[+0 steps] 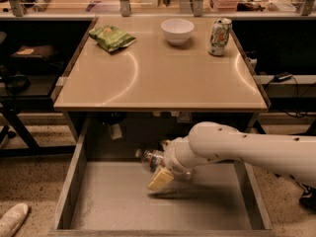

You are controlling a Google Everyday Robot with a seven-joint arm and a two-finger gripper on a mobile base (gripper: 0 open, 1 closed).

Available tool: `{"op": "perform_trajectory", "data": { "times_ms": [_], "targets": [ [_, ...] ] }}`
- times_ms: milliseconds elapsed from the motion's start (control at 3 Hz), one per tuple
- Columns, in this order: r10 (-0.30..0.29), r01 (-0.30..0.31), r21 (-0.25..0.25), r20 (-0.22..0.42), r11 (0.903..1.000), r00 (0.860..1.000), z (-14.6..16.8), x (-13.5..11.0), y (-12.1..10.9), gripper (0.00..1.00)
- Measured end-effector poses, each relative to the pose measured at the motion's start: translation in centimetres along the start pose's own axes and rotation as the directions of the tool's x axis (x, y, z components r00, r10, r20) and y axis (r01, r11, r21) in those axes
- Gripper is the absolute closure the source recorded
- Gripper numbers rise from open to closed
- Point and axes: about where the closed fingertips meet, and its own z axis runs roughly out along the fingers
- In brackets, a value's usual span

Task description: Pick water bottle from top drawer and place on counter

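Observation:
The water bottle (151, 157) is a small clear bottle with a white cap pointing left. It lies on its side near the back of the open top drawer (113, 201). My gripper (160, 178) reaches into the drawer from the right on a white arm. It sits over the bottle, close to or touching it, above the grey drawer bottom. The arm hides the bottle's middle. The beige counter (163, 78) lies above and behind the drawer.
On the counter stand a white bowl (177, 31), a green-white drink can (219, 36) at the back right and a green snack bag (111, 36) at the back left. The drawer has low grey side walls. A white shoe (12, 218) is on the floor at the lower left.

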Motion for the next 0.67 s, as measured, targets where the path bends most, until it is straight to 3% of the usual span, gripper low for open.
{"op": "perform_trajectory", "data": {
  "times_ms": [667],
  "targets": [
    [0.000, 0.000, 0.000, 0.000, 1.0000, 1.000, 0.00, 0.00, 0.00, 0.66]
  ]
}}
